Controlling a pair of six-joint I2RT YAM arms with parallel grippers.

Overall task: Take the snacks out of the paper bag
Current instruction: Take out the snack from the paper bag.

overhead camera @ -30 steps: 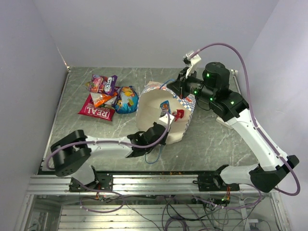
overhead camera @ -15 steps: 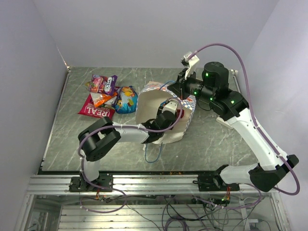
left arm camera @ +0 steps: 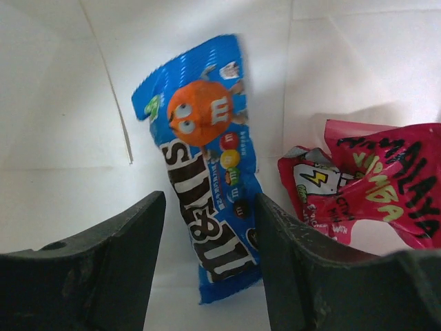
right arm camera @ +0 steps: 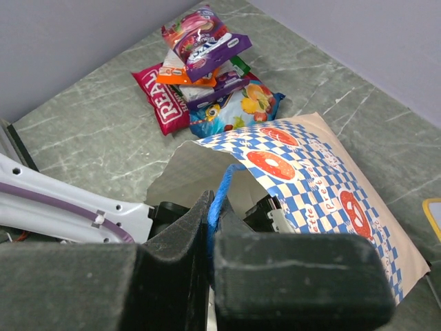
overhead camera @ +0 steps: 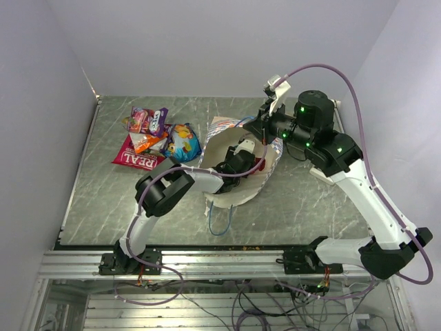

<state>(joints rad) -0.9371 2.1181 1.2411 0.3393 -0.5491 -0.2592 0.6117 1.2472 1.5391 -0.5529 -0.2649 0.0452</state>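
The paper bag (overhead camera: pixel 238 195), cream inside and blue-checkered outside (right arm camera: pixel 324 179), lies on the table with its mouth open. My right gripper (right arm camera: pixel 215 231) is shut on its blue cord handle (right arm camera: pixel 222 189) and holds the upper edge up. My left gripper (left arm camera: pixel 210 227) is open, deep inside the bag; in the top view it shows in the bag's mouth (overhead camera: pixel 241 155). A blue snack packet (left arm camera: pixel 207 165) lies between its fingers, untouched. A red packet (left arm camera: pixel 365 186) lies to its right. Outside, a pile holds the red "REAL" packet (overhead camera: pixel 139 158), purple (overhead camera: pixel 148 119), orange (overhead camera: pixel 146 141) and blue-green (overhead camera: pixel 180 142) packets.
The pile of packets sits at the table's far left, also in the right wrist view (right arm camera: pixel 203 62). The bag's other blue cord handle (overhead camera: pixel 218 222) trails towards the near edge. A yellow-rimmed thing (right arm camera: pixel 433 214) shows at the right wrist view's edge.
My left arm has reached from outside the bag's near side into its mouth, the gripper now deep inside. The right gripper has kept hold of the cord.
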